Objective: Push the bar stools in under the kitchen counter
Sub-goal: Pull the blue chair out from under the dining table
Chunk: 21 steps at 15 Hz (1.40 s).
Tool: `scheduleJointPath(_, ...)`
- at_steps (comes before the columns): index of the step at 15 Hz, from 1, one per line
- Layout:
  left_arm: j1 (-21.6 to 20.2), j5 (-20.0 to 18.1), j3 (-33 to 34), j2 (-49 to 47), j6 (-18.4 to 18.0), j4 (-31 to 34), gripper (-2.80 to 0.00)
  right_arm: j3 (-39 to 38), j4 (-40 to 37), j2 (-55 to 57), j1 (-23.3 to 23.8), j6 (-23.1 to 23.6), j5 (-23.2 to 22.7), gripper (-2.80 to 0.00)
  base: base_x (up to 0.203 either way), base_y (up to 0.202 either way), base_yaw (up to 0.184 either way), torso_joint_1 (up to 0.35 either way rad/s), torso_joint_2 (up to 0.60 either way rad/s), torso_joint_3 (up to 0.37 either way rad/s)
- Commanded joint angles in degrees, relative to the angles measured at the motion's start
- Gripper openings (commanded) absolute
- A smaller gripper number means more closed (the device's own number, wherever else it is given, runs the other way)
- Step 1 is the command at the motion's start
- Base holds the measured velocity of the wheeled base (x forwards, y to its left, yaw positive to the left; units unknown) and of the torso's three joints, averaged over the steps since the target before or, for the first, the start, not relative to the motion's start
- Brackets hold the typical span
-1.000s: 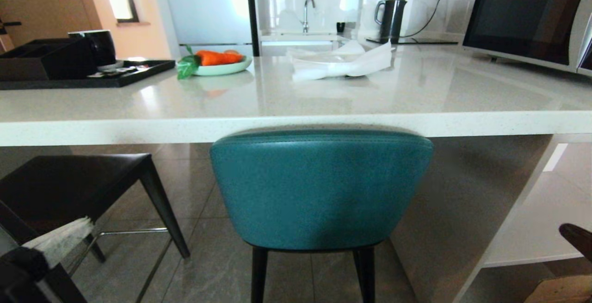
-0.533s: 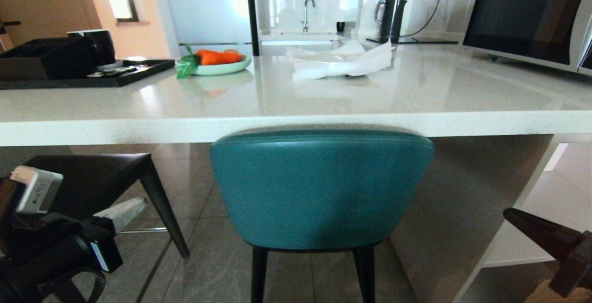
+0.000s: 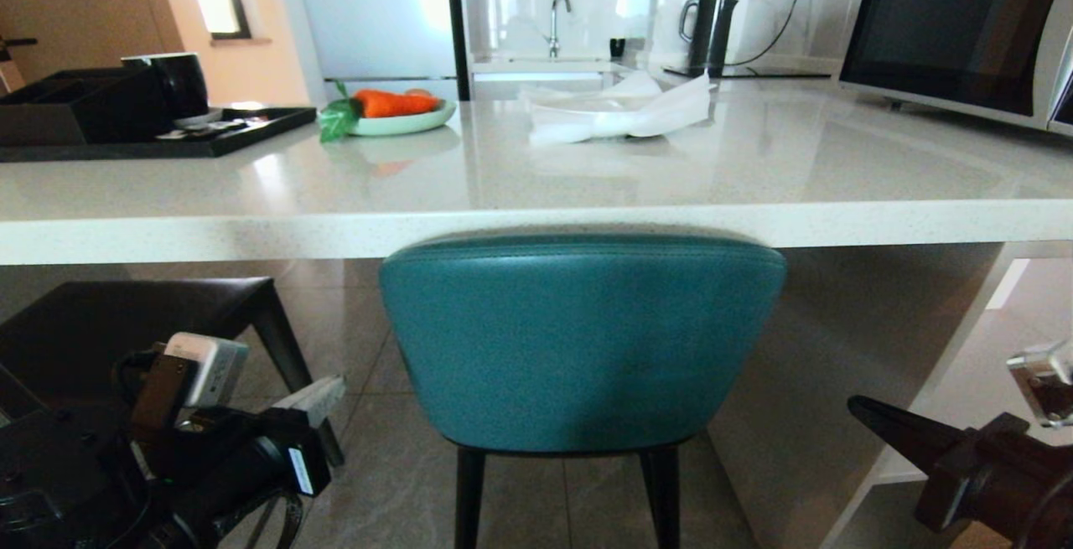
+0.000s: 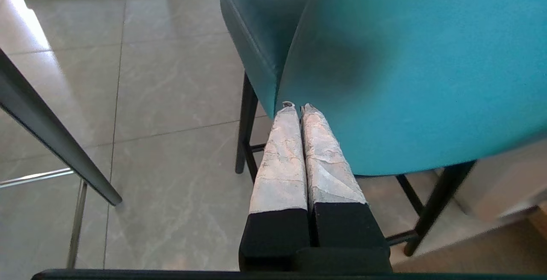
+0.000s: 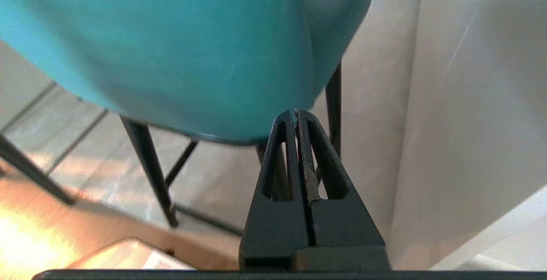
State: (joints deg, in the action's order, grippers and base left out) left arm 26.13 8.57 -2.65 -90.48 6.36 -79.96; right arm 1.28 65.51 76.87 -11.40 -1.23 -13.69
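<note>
Only in wrist views: both grippers' fingers [image 4: 295, 113] [image 5: 296, 115] pressed together beside teal stool [image 3: 578, 339]

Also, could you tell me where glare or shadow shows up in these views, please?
Head view: window light reflects off the glossy kitchen counter; shadow darkens the teal stool just under its edge. Left wrist view: a dark shadow patch lies on the stool's back above the shut left gripper, and sunlight glares on the floor tiles. Right wrist view: bright washed-out patch low beside the shut right gripper.
</note>
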Motion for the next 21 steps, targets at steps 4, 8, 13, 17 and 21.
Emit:
scheduleJointPath(4, -3.9, 0.1, -0.1, -12.6, 0.5, -7.7, -2.8, 1.8, 7.8, 14.1, -0.1, -0.2, -0.1, -2.8, 0.0, 0.0, 0.0, 0.0, 0.0, 0.0)
scheduleJointPath(8, -5.1, -0.1, -5.1, -15.8, 1.1, -7.7, -2.8, 0.2, 21.4, 25.2, -0.1, -1.1, 0.3, -2.8, 0.0, 0.0, 0.0, 0.0, 0.0, 0.0)
scheduleJointPath(13, -5.6, -4.0, -10.1, -19.1, 2.1, -7.7, -2.8, 5.3, 22.2, 26.7, 0.1, -2.7, 0.3, -2.8, 0.0, 0.0, 0.0, 0.0, 0.0, 0.0)
scheduleJointPath(17, -6.6, -4.1, -10.5, -19.7, 2.1, -7.7, -2.8, 10.9, 22.2, 29.7, 0.1, -2.6, 0.2, -2.8, 0.0, 0.0, 0.0, 0.0, 0.0, 0.0)
scheduleJointPath(21, -7.4, -4.1, -11.2, -19.2, 2.1, -7.7, -2.8, 14.9, 22.2, 31.7, -0.9, -2.6, -0.1, -2.8, 0.0, 0.0, 0.0, 0.0, 0.0, 0.0)
